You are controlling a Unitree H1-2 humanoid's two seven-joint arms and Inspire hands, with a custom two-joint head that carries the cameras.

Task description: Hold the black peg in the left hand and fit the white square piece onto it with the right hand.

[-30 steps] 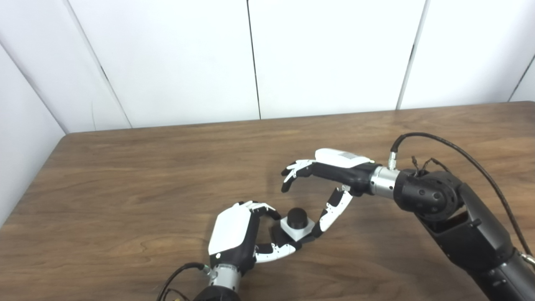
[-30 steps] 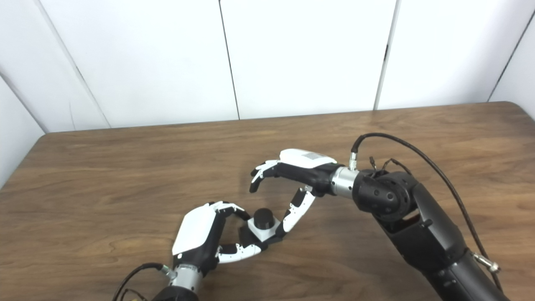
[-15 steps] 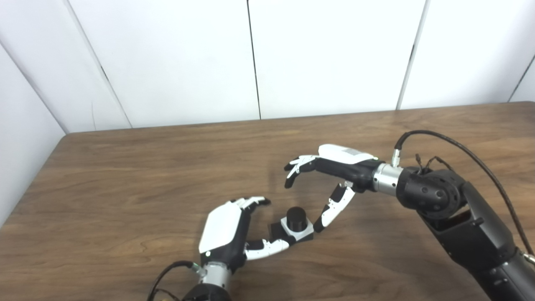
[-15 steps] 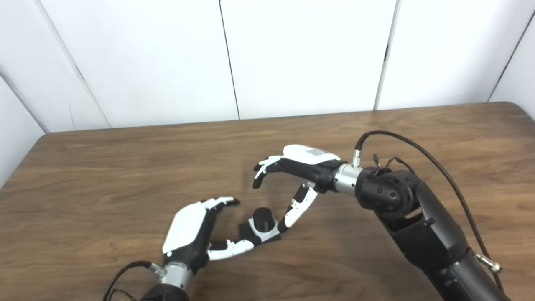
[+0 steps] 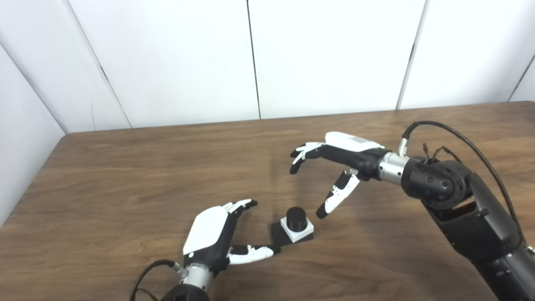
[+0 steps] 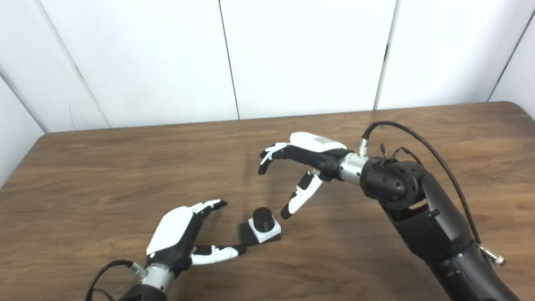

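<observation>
- Left eye view first: your left hand (image 5: 211,240) sits low near the front edge of the table (image 5: 125,167), fingers spread and holding nothing. Its thumb tip points at the black base of the peg assembly and looks just short of it, maybe touching, I can't tell. If you sweep that hand sideways, you'd likely shove the whole assembly across the wood.
- Middle: the black peg (image 5: 296,217) stands upright on the table with the white square piece (image 5: 297,229) seated around it, so I'd call the fit done. The peg's dark base pokes out on the left under the white piece. It's free-standing between the two hands, so any bump could tip or slide it.
- Right: your right hand (image 5: 334,167) hovers above and behind the peg, fingers apart and empty. Its long thumb hangs down with the tip near the white piece. Drop or swing that arm carelessly and the thumb is what clips the peg.
</observation>
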